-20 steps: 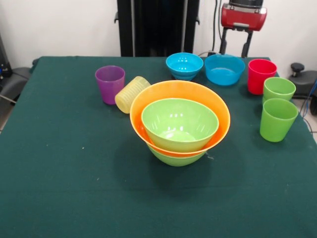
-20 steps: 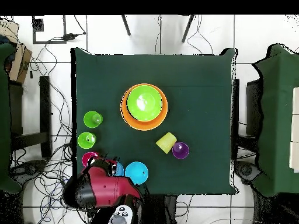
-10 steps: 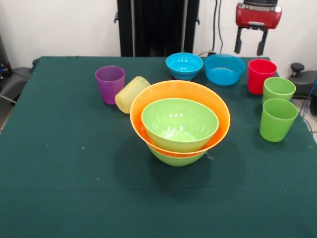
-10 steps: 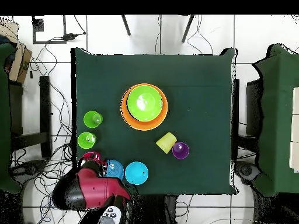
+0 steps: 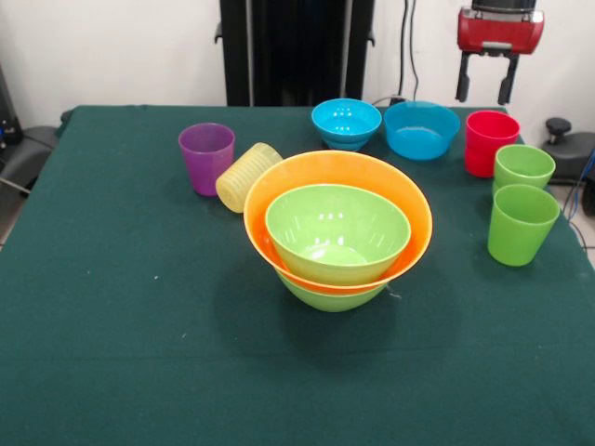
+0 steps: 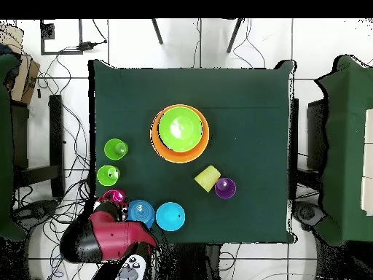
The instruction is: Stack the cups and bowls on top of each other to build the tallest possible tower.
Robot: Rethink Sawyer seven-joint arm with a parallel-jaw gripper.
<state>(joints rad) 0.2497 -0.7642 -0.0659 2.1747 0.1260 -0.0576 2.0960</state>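
The tower is a lime green bowl (image 5: 337, 232) nested in the large orange bowl (image 5: 414, 209), which sits on another lime green bowl (image 5: 330, 298) at the table's middle. My gripper (image 5: 484, 93) hangs open with nothing in it, just above and behind the upright red cup (image 5: 490, 142). Two blue bowls (image 5: 346, 123) (image 5: 421, 129) stand to the left of that cup. In front of it are two light green cups (image 5: 523, 167) (image 5: 521, 223). A purple cup (image 5: 206, 156) stands upright, with the ribbed yellow cup (image 5: 247, 177) lying on its side against it. In the overhead view the arm (image 6: 109, 237) partly covers the red cup (image 6: 111, 196).
The green-clothed table (image 5: 112, 325) has open cloth along its near side and left. A black column (image 5: 296, 51) stands behind the far edge. Cables and chairs surround the table in the overhead view.
In the front view the gripper has shifted right, from above the blue bowl to above the red cup. Cups and bowls have not moved.
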